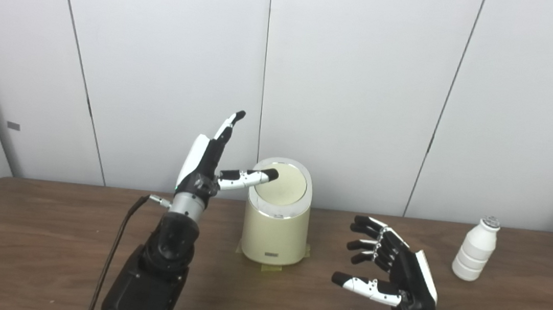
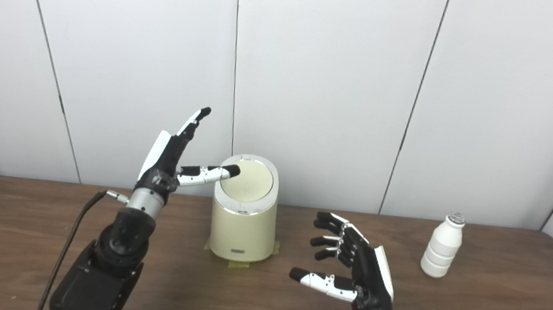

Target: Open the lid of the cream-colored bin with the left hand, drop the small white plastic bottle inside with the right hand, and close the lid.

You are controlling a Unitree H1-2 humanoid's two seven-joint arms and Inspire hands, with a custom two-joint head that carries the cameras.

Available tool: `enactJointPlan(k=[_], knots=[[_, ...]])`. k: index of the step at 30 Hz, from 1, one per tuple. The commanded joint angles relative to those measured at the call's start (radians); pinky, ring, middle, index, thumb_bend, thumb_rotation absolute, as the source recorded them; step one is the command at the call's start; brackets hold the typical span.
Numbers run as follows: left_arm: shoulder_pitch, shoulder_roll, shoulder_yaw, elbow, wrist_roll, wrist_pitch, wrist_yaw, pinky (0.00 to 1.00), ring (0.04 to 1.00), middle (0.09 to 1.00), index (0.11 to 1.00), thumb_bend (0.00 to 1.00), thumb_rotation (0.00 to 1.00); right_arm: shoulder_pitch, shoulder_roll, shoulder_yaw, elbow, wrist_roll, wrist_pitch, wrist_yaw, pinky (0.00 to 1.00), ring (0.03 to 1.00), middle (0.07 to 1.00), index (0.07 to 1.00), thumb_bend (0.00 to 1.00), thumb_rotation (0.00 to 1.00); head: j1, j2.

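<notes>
A cream-colored bin (image 1: 274,232) stands at the middle of the wooden table, its round lid (image 1: 283,184) shut and sloping toward me. My left hand (image 1: 206,160) is raised just left of the bin, open, fingers pointing up, with its thumb reaching over the lid's left edge; I cannot tell if it touches. A small white plastic bottle (image 1: 475,249) stands upright at the right of the table. My right hand (image 1: 390,272) is part shut and empty, well above the table between the bin and the bottle, apart from both.
The brown wooden table (image 1: 41,243) ends at a white panelled wall (image 1: 356,81) right behind the bin. A black cable (image 1: 115,251) runs along my left arm. Yellow tape (image 1: 272,266) shows under the bin's base.
</notes>
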Motion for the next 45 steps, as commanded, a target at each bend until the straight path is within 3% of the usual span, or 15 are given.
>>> enactJointPlan(k=[1,17,31,41,45], knots=[[-0.068,0.010,-0.010,0.006,0.025,-0.057,0.031,0.99,1.000,1.000,1.000,0.87,0.23,-0.027,0.004,-0.003,-0.040,0.000,-0.031,-0.010,0.50,0.621,0.734,0.730,0.78,0.13,-0.001,0.001],[-0.105,0.004,-0.053,0.095,0.089,-0.049,0.061,0.87,1.000,1.000,1.000,0.89,0.16,-0.018,0.021,0.001,-0.085,-0.017,-0.003,-0.014,0.50,0.614,0.737,0.735,0.77,0.12,-0.017,0.011],[-0.107,0.004,-0.089,0.128,0.124,-0.019,0.053,0.87,1.000,1.000,1.000,0.87,0.15,-0.015,0.026,0.012,-0.101,-0.032,0.000,-0.012,0.50,0.613,0.742,0.731,0.75,0.11,-0.028,0.019],[-0.119,0.030,-0.144,0.134,0.176,0.045,0.011,0.98,1.000,1.000,1.000,0.85,0.09,-0.018,0.034,0.009,-0.103,-0.016,0.002,-0.010,0.50,0.609,0.741,0.734,0.76,0.10,-0.032,0.024],[-0.119,0.038,-0.160,0.126,0.190,0.079,-0.010,1.00,1.000,1.000,1.000,0.82,0.01,-0.017,0.033,0.010,-0.108,-0.020,0.001,-0.010,0.49,0.607,0.741,0.737,0.76,0.11,-0.032,0.024]])
